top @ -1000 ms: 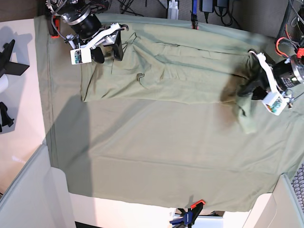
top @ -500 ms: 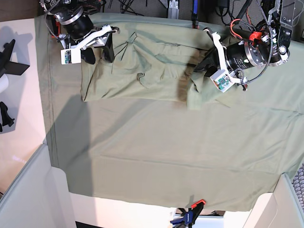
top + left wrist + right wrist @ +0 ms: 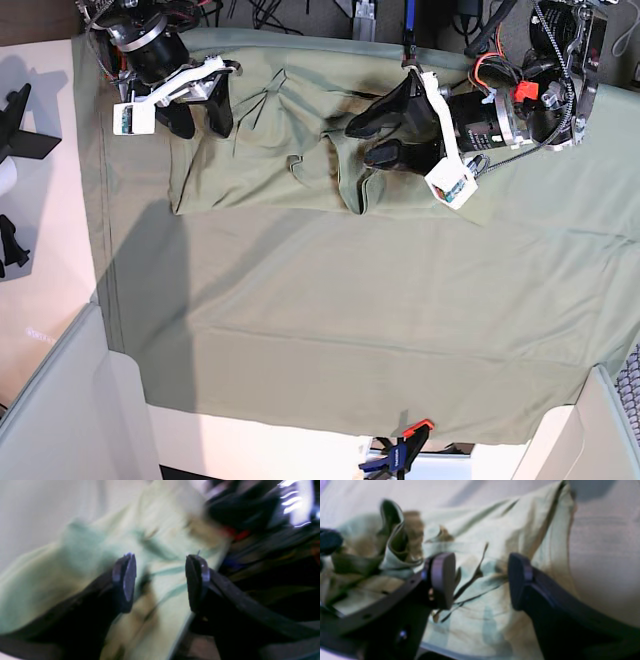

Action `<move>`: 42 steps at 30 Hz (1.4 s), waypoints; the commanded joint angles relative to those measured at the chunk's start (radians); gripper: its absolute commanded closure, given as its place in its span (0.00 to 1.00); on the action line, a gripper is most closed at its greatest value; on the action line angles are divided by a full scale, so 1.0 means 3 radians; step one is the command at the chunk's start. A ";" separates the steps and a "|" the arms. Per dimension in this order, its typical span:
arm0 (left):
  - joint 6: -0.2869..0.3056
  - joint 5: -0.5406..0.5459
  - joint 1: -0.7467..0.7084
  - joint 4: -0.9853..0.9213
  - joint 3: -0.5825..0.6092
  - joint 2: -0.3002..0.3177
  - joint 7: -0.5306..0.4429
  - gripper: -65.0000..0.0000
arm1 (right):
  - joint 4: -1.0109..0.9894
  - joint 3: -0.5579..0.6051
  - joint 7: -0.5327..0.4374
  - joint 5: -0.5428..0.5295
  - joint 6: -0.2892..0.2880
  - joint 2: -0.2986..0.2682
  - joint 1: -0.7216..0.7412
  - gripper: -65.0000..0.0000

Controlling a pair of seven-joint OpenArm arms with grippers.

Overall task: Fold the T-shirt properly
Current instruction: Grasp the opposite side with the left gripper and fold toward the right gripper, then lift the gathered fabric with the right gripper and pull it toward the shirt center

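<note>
The pale green T-shirt [image 3: 280, 150] lies folded into a band along the far side of the green sheet, its right end doubled over to about the middle. My left gripper [image 3: 375, 138] is open just above that doubled-over edge; in the blurred left wrist view [image 3: 160, 580] its jaws stand apart with the shirt [image 3: 162, 525] under them and nothing between them. My right gripper [image 3: 200, 115] is open over the shirt's left end. The right wrist view [image 3: 480, 580] shows wrinkled shirt cloth [image 3: 495, 530] below the spread jaws.
The larger green sheet [image 3: 350, 320] covers the table. A clamp [image 3: 398, 458] holds its near edge and another [image 3: 408, 35] its far edge. White panels [image 3: 60, 400] stand at the lower left. Cables and arm hardware [image 3: 540, 90] crowd the far right.
My left gripper has swept leftward, carrying the shirt's right end over the body, and now stands open. My right gripper has shifted slightly to the left.
</note>
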State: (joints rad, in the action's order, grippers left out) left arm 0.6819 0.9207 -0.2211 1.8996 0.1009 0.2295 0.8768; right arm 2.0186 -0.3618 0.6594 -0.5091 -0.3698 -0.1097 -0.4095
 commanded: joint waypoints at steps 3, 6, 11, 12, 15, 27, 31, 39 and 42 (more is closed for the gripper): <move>0.0054 0.0099 0.0033 0.0150 -0.0004 0.0003 0.0027 0.47 | 0.0060 -0.0342 -0.0034 -0.0079 -0.0001 -0.0022 0.0092 0.48; 0.0054 0.0120 0.0033 0.0256 -0.0004 0.0004 0.0125 0.47 | 0.0042 -0.0694 0.0000 -0.0172 -0.0004 -0.0024 0.0196 0.45; 0.0054 0.0174 0.0015 0.0413 -0.0014 0.0033 0.0247 0.47 | -0.0422 -0.0767 0.0003 -0.0264 -0.0005 -0.0181 0.0408 0.32; 0.0054 0.0172 0.0018 0.0430 -0.0014 0.0046 0.0243 0.47 | -0.0558 -0.0738 0.0011 -0.0273 -0.0005 -0.0212 0.0469 0.32; 0.0054 0.0168 0.0015 0.0450 -0.0014 0.0088 0.0237 0.47 | -0.0935 -0.0656 0.0065 -0.0282 -0.0005 -0.0271 0.0665 0.32; 0.0054 0.0130 0.0017 0.0450 -0.0014 0.0114 0.0234 0.47 | -0.1537 -0.0111 0.0416 -0.0676 -0.0169 -0.0286 0.0874 0.33; 0.0054 0.0127 0.0014 0.0450 -0.0014 0.0114 0.0235 0.47 | -0.1530 0.0079 0.0497 -0.0754 -0.0193 -0.0195 0.0852 0.33; 0.0054 0.0060 0.0015 0.0450 -0.0014 0.0116 0.0235 0.47 | -0.1451 0.0151 0.0488 -0.0767 -0.0202 0.0009 0.0763 0.35; 0.0054 0.0066 0.0017 0.0450 -0.0014 0.0126 0.0234 0.47 | -0.1448 0.0134 0.0416 -0.0660 -0.0201 0.0006 0.0764 0.69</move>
State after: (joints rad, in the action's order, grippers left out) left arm 0.6819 0.9173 -0.2237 2.0167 0.0990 0.2634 0.9688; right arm 1.5726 -0.3202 0.7795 -0.7044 -0.4252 -0.1047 -0.1810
